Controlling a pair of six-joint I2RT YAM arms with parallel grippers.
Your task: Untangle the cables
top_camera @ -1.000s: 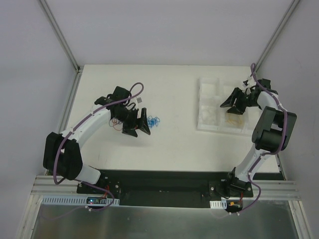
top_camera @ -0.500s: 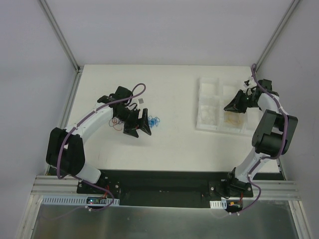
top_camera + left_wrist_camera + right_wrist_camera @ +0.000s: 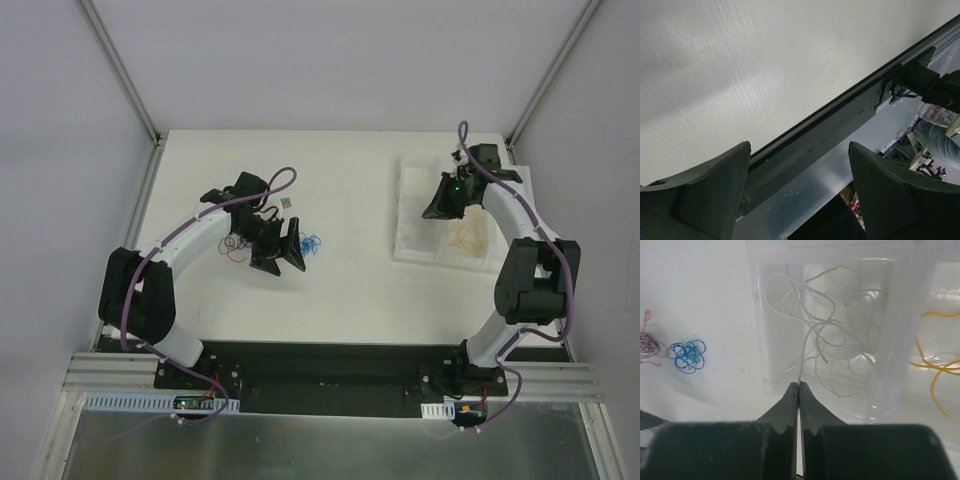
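Two small cable tangles lie on the white table: a blue bundle and a red and dark bundle. My left gripper hovers open between them with nothing between its fingers; its wrist view shows no cables. My right gripper is over the clear tray, shut on a thin white cable that runs up from its tips into a loose pile of white cables in one compartment.
The clear compartment tray sits at the right of the table, with yellow-orange wires in a neighbouring compartment. A small grey square is fixed to the left gripper. The black front rail borders the table.
My right gripper has shut and swung left across the tray, from over the yellow wires to the white ones. The left arm has barely shifted.
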